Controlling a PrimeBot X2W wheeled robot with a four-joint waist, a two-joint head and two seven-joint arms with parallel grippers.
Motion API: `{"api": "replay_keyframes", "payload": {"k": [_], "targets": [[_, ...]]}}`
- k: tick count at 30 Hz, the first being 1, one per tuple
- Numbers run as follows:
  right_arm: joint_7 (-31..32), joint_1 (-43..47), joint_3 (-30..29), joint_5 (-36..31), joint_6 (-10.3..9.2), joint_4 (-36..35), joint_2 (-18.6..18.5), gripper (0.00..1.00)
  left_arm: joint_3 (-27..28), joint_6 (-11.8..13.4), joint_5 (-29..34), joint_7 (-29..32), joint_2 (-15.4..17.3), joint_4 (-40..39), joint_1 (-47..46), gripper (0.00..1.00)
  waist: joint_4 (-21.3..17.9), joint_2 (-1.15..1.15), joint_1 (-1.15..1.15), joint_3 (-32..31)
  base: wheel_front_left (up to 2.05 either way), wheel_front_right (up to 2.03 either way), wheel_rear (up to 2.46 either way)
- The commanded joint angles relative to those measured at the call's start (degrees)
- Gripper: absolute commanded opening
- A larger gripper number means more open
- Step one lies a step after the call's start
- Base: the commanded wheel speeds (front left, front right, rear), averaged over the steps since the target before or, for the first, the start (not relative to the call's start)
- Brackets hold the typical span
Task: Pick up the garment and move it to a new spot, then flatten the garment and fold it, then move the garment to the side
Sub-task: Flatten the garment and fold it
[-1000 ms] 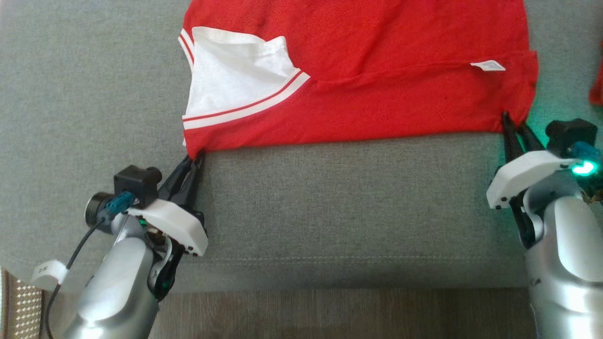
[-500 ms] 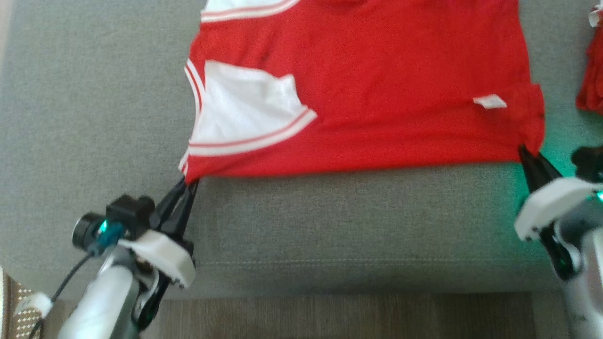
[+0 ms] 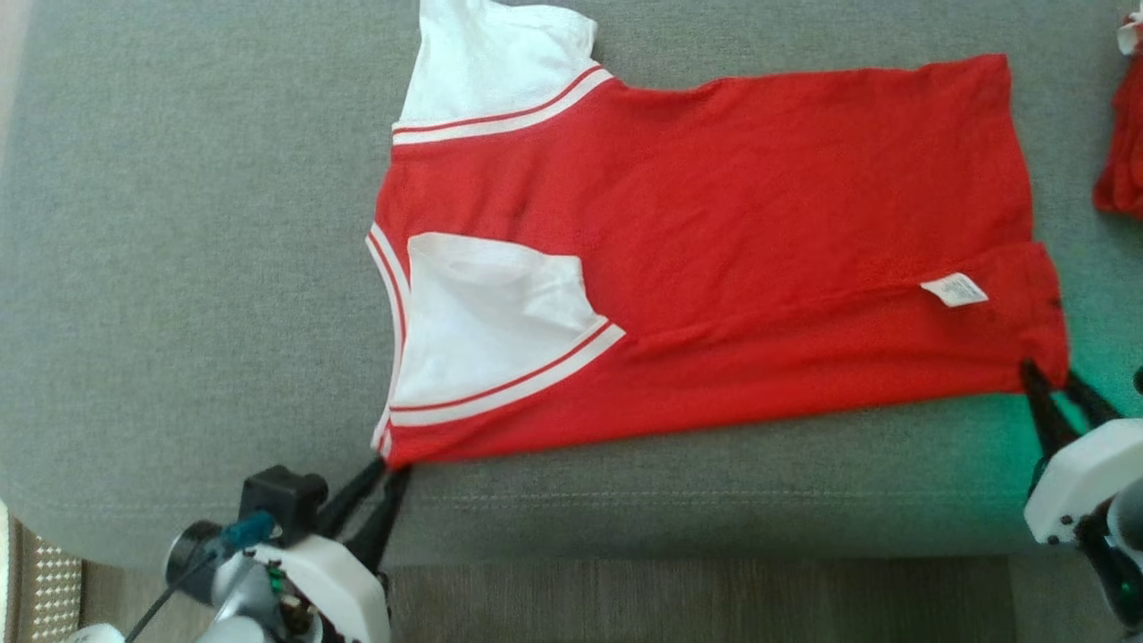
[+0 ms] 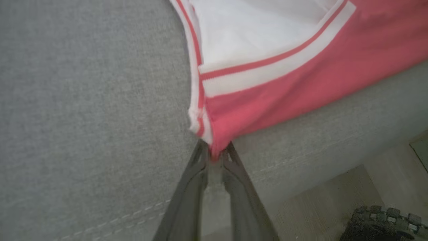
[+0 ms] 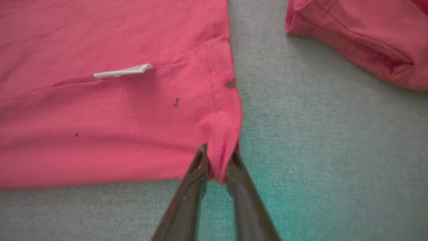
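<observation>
The garment (image 3: 714, 250), a red shirt with white sleeves, lies spread flat on the grey cushion (image 3: 179, 268), its near strip folded over with a white tag (image 3: 954, 289) showing. My left gripper (image 3: 386, 466) is opening at the near left corner by the striped sleeve hem; the left wrist view has that corner (image 4: 214, 147) between the fingers (image 4: 190, 180). My right gripper (image 3: 1047, 382) is opening at the near right corner, and in the right wrist view red cloth (image 5: 220, 157) bunches between its fingers (image 5: 240, 187).
Another red cloth (image 3: 1123, 143) lies at the cushion's right edge, close to the garment (image 5: 361, 40). The cushion's front edge with its seam (image 3: 696, 502) runs just behind my grippers, with wooden floor (image 3: 696, 598) below. A dark cable chain shows against the floor.
Both grippers have drawn back toward the cushion's front edge, dragging the garment with them. Its far sleeve and far edge have come into view.
</observation>
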Motion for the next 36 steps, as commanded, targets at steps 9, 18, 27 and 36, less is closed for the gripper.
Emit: {"api": "replay_keyframes", "payload": {"k": [9,18,27,36], "targets": [[1.4,0.5,-2.3,-6.7,-0.03,-15.6,1.5,1.0,8.0,4.1,-1.5,2.9,5.1,-12.5,-3.1,1.0,-0.7,0.0,0.0,0.2,0.0,0.0,0.0],[-0.4,-6.0,4.6,-8.8,-0.03,-20.1,3.1,1.0,10.0,-1.6,-3.6,12.9,9.3,-14.0,-32.0,1.0,-1.5,0.0,0.0,6.7,0.0,0.0,0.0],[-1.3,-11.3,9.9,-9.1,-0.03,-18.9,3.6,1.0,0.7,-4.3,-10.5,21.6,11.3,4.3,-56.3,1.0,-5.7,0.0,0.0,13.3,0.0,0.0,0.0],[-2.8,-12.6,10.2,-9.4,-0.03,-17.9,4.3,1.0,-9.1,-4.3,-15.5,23.3,14.5,12.4,-67.1,1.0,-8.2,0.0,0.0,16.2,0.0,0.0,0.0]]}}
